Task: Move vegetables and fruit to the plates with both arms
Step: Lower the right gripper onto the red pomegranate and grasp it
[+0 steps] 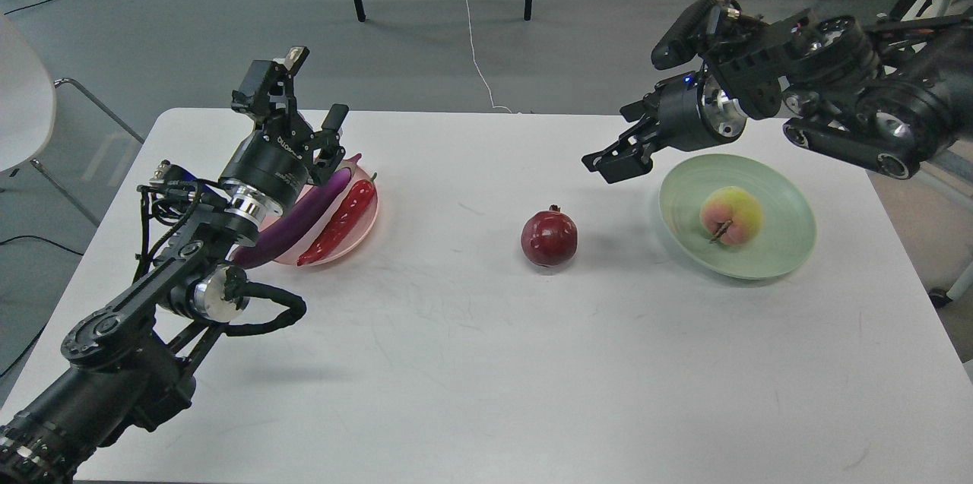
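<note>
Table: a white rectangular tabletop (471, 362) is seen from above.
Pink plate: the pale pink round plate (363, 232) is set at the left; the long glossy purple eggplant (304, 222) and the curved shiny red chili pepper (342, 219) are laid on it side by side.
Green plate: the pale sage green round plate (790, 229) is set at the right; the yellow-pink peach (731, 216) is held in it.
Pomegranate: the round dark red pomegranate (549, 237) is left on the bare table between the plates.
Left gripper (308, 100): raised over the pink plate, fingers spread wide, nothing held.
Right gripper (612, 157): hung just left of the green plate, above the table; its fingers are spread wide.
</note>
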Robot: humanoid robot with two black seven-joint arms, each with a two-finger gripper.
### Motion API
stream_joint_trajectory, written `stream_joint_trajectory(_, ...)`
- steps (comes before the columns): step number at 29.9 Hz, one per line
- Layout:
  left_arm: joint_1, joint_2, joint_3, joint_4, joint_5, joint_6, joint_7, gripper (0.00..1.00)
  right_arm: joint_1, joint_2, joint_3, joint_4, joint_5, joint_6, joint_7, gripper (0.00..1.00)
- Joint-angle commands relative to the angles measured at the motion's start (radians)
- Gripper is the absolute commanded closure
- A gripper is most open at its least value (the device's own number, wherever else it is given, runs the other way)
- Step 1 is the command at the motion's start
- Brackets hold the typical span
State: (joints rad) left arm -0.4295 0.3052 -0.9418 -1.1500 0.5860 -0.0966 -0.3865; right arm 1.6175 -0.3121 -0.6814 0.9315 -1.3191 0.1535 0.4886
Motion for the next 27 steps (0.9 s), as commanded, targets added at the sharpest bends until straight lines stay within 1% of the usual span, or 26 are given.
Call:
stream_joint_trajectory(1,0.0,0.0,0.0,0.0,0.0,0.0,0.0,0.01,-0.053,0.073,-0.003,-0.037,0.004,-0.002,0.0,0.02)
stream_joint_trajectory(4,0.0,-0.001,-0.002,0.001,0.0,0.0,0.0,0.01,-0.122,0.149,-0.004,-0.114,0.004,-0.005,0.0,0.02)
stream_joint_trajectory(9,0.0,0.002,-0.002,0.0,0.0,0.0,0.0,0.01,-0.185,0.24,-0.039,-0.212,0.009,-0.014,0.0,0.02)
stream_joint_trajectory(14,0.0,0.002,-0.003,0.001,0.0,0.0,0.0,0.01,-0.211,0.269,-0.078,-0.24,0.015,-0.012,0.0,0.02)
stream_joint_trajectory(18,0.0,0.002,-0.005,0.001,0.0,0.0,0.0,0.01,-0.212,0.269,-0.116,-0.24,0.015,-0.015,0.0,0.06)
stream_joint_trajectory(20,0.0,0.002,-0.005,0.001,0.0,0.0,0.0,0.01,-0.214,0.269,-0.118,-0.24,0.015,-0.019,0.0,0.12)
stream_joint_trajectory(23,0.0,0.002,-0.006,0.0,0.0,0.0,0.0,0.01,-0.214,0.271,-0.118,-0.24,0.015,-0.029,0.0,0.26)
stream_joint_trajectory(26,0.0,0.003,-0.006,0.001,-0.002,0.0,0.0,0.01,-0.212,0.274,-0.119,-0.24,0.014,-0.031,0.0,0.51)
stream_joint_trajectory(27,0.0,0.006,-0.006,0.001,-0.002,0.0,0.0,0.01,-0.212,0.275,-0.119,-0.238,0.014,-0.031,0.0,0.56)
